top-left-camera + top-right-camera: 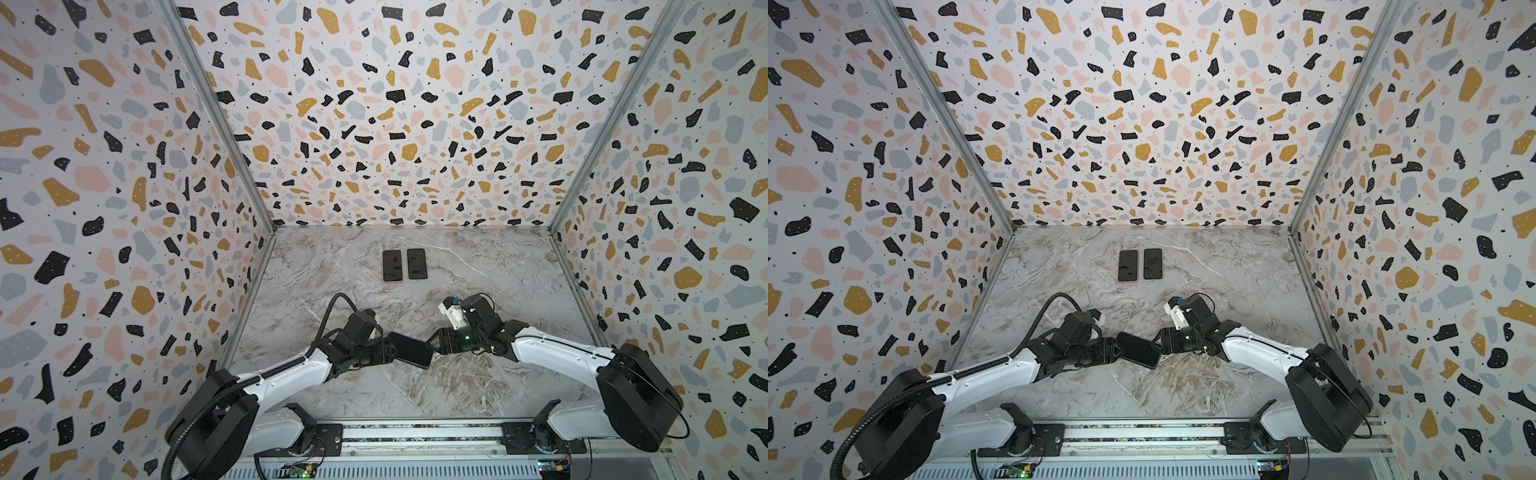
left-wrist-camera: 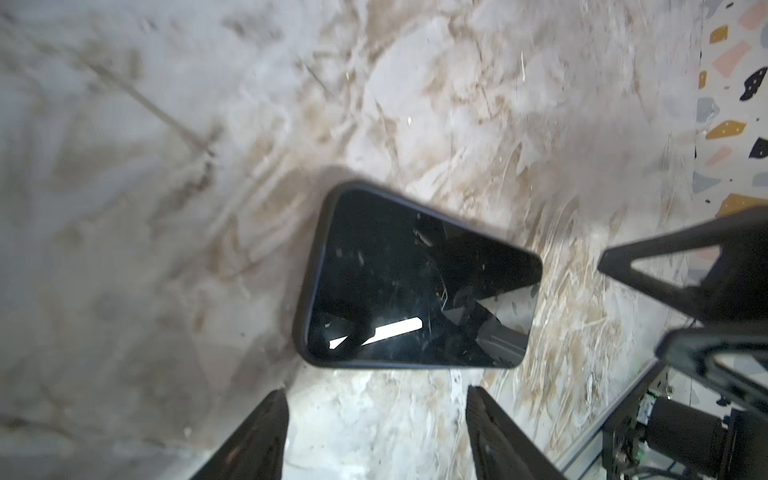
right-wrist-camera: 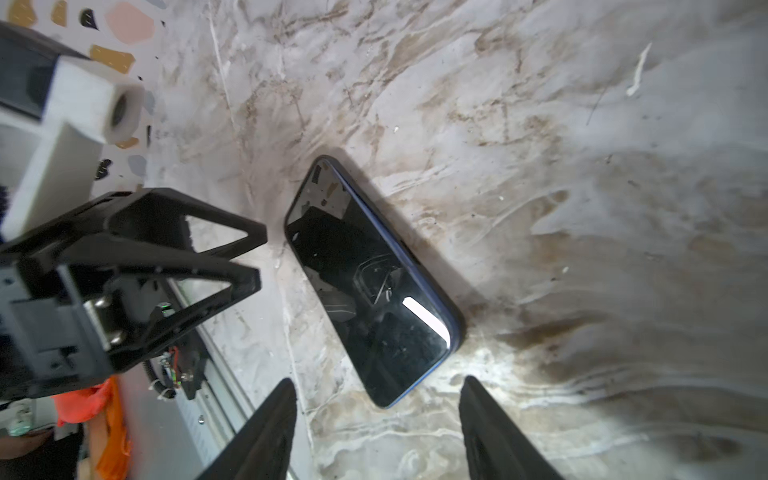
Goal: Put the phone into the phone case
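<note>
Phone (image 1: 411,350) lies flat on the desk (image 1: 478,266) between left end effector (image 2: 377,390) and right end effector (image 3: 378,379), both wide, holding nothing.

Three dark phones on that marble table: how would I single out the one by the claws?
On the marble table, look to the near half, where the left claw and right claw almost meet. The phone lies flat between them. Unlike the far pair, set straight side by side, it lies askew.

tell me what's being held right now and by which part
Nothing is held: the phone lies on the table; left end effector and right end effector are open.
</note>
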Action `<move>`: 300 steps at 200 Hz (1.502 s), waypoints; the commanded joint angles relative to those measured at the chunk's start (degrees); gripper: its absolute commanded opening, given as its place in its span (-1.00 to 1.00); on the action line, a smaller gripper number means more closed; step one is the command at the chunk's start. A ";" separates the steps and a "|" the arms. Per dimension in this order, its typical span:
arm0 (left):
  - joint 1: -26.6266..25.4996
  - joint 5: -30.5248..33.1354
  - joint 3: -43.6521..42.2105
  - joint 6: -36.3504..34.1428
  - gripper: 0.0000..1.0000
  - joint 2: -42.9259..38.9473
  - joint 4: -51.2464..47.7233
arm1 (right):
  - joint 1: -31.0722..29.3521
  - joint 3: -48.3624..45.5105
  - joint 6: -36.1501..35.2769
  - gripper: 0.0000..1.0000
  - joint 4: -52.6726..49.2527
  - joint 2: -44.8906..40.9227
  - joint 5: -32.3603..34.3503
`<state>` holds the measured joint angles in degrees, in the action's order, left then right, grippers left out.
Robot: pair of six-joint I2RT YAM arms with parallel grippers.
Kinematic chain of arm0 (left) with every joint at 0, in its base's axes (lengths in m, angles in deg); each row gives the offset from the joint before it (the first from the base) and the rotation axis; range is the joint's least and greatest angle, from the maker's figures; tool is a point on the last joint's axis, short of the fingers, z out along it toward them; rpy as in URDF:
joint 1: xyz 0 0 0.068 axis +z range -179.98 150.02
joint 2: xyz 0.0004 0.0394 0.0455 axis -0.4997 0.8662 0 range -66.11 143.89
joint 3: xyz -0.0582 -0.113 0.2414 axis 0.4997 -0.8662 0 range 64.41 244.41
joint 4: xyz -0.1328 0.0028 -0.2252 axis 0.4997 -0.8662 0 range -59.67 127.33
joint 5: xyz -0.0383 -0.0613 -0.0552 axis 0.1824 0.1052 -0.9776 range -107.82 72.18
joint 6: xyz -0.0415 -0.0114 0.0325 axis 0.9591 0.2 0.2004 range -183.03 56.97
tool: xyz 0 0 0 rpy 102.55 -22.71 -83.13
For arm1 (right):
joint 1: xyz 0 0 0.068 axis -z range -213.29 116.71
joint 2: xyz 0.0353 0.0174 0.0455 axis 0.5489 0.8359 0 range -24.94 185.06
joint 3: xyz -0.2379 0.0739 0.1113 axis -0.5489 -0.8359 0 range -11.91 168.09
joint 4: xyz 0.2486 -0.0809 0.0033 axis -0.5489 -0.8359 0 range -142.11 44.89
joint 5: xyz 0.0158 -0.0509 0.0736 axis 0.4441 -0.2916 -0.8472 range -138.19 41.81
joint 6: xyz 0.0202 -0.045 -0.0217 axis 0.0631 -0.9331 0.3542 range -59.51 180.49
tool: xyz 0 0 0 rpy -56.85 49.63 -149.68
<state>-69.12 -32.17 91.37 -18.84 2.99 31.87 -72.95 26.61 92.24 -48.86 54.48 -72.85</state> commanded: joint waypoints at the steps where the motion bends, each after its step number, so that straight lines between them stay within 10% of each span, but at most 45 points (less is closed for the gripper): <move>1: -2.72 -0.82 -1.31 2.96 0.38 -0.93 3.86 | -0.16 1.60 -6.34 0.33 -2.65 0.94 2.16; 108: -4.50 0.85 -0.80 2.88 0.26 6.04 8.01 | 0.55 6.01 -12.97 0.53 0.64 11.86 -0.82; 300: -1.47 1.19 10.40 -3.58 0.06 16.55 4.70 | -6.58 -0.81 -8.17 -0.11 5.11 8.59 -6.16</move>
<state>-70.82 -30.38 99.70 -20.85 18.38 35.83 -77.91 26.72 82.64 -43.40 65.85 -78.67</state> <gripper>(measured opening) 0.535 0.440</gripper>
